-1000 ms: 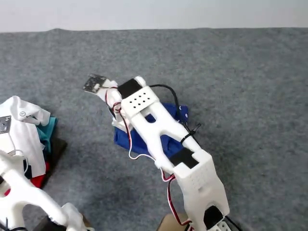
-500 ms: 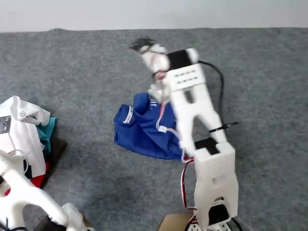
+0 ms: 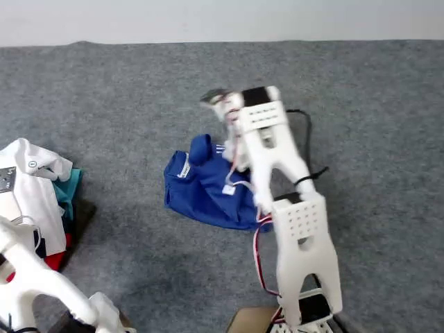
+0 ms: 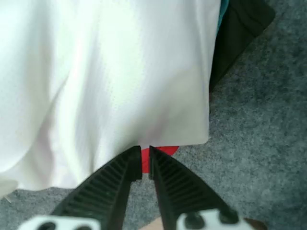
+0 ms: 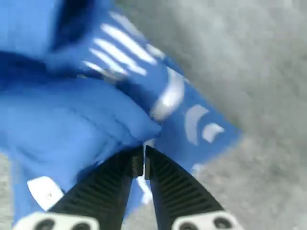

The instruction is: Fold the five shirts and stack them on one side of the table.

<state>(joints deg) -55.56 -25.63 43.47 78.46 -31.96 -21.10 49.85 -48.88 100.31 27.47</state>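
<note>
Blue shirt (image 3: pixel 201 191) lies crumpled near the middle of the grey table (image 3: pixel 361 104), one corner bunched up. The right arm (image 3: pixel 277 166) reaches over it. Right end effector (image 5: pixel 144 151) is right at a fold of the blue cloth, jaws narrow, almost touching; can't tell if any cloth is pinched. Stack of shirts sits at the table's left edge: white shirt (image 3: pixel 31 184) on top, teal shirt (image 3: pixel 71 191), black shirt (image 3: pixel 84 211) and red shirt (image 3: pixel 57 258) poking out beneath. Left end effector (image 4: pixel 145 152) sits at the white shirt's edge, jaws narrow, a slit of red showing between the tips, nothing seen gripped.
</note>
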